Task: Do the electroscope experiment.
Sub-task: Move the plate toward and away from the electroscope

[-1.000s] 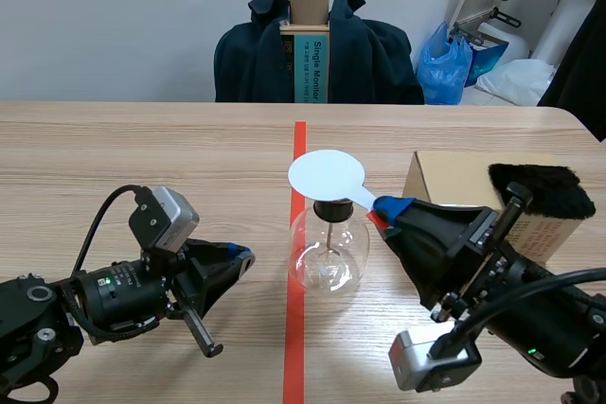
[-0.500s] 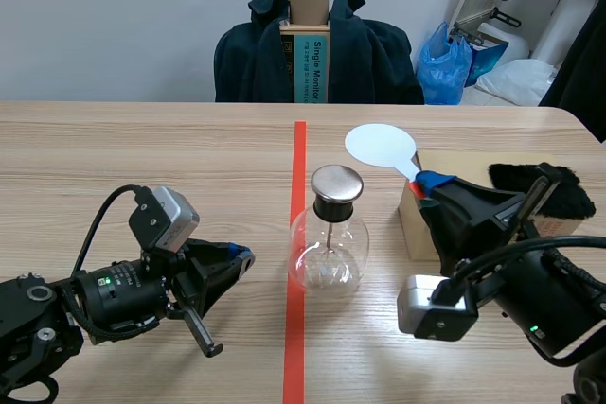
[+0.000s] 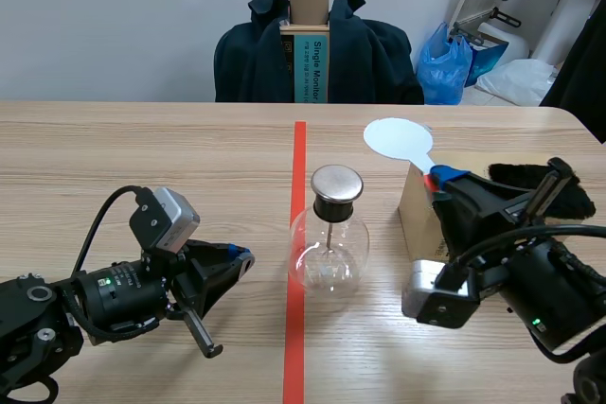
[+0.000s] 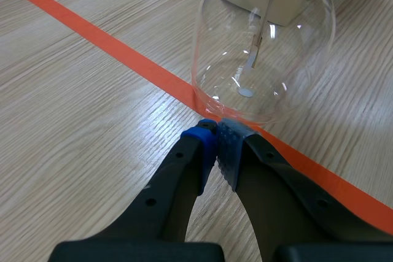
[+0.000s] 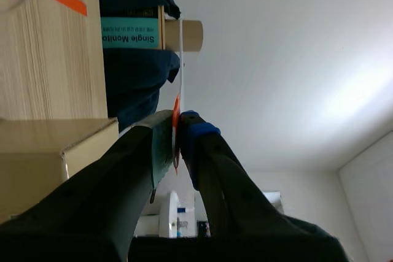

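1. Electroscope (image 3: 328, 243), a clear round glass flask with a silver metal cap (image 3: 337, 182) on a black stopper: it stands upright near the middle of the pale wooden tabletop (image 3: 142, 158), on the right edge of the orange-red tape line (image 3: 299, 153), probably so that either arm can reach it
2. The right gripper (image 3: 443, 177) is clenched on the handle of a white round plastic paddle (image 3: 399, 139). The disc is raised beside the cap and apart from it, above the far left corner of a brown cardboard box (image 3: 473, 166) that carries a black fur pad (image 3: 516, 175). Holding it by the handle likely keeps any charge on the disc
3. The left gripper (image 3: 237, 257) lies low toward the tabletop's near left, pads pressed together on nothing, seemingly parked
4. The left wrist view shows the flask's inner rod and pale leaf (image 4: 253, 59), just ahead of that gripper (image 4: 216, 142)
5. Only the right wrist view shows the paddle (image 5: 182, 59) edge-on, pinched between its gripper's (image 5: 177, 133) pads; the scene view best shows the gap between disc and cap
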### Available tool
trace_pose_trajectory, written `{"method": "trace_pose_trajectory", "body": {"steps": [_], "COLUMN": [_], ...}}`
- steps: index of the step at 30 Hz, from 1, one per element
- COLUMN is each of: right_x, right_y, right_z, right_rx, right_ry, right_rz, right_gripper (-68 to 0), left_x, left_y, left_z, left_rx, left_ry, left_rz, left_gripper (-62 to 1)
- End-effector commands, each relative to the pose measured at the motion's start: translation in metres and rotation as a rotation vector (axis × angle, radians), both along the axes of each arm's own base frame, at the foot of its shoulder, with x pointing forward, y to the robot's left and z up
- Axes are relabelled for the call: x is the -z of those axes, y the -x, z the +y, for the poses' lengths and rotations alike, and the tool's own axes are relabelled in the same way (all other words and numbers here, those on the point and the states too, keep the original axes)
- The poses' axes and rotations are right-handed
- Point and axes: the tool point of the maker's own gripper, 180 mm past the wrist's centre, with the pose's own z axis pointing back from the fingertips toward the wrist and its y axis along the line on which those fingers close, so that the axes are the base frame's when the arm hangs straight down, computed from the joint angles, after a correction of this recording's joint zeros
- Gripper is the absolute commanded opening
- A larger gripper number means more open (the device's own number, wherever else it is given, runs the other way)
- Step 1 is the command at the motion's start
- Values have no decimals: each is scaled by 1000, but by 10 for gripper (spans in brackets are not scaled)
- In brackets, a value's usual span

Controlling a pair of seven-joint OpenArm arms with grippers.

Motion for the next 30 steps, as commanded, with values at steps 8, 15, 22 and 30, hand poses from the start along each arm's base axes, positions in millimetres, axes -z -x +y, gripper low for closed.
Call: {"method": "trace_pose_trajectory", "body": {"steps": [8, 15, 22, 30], "right_x": [-10, -9, -8, -8], "right_y": [16, 30, 35, 36], "right_z": [24, 38, 42, 42], "right_rx": [-177, -286, -322, -326], "right_ry": [17, 26, 29, 33], "right_rz": [-44, -46, -46, -45], "right_gripper": [-667, -667, -667, -667], "left_x": [-11, -11, -11, -11], "left_y": [-5, -5, -5, -5], "left_z": [-6, -6, -6, -6], "left_rx": [3, 3, 3, 3], "left_ry": [35, 35, 35, 35], "left_rz": [-28, -29, -29, -28], "left_gripper": [-582, -582, -582, -582]}}
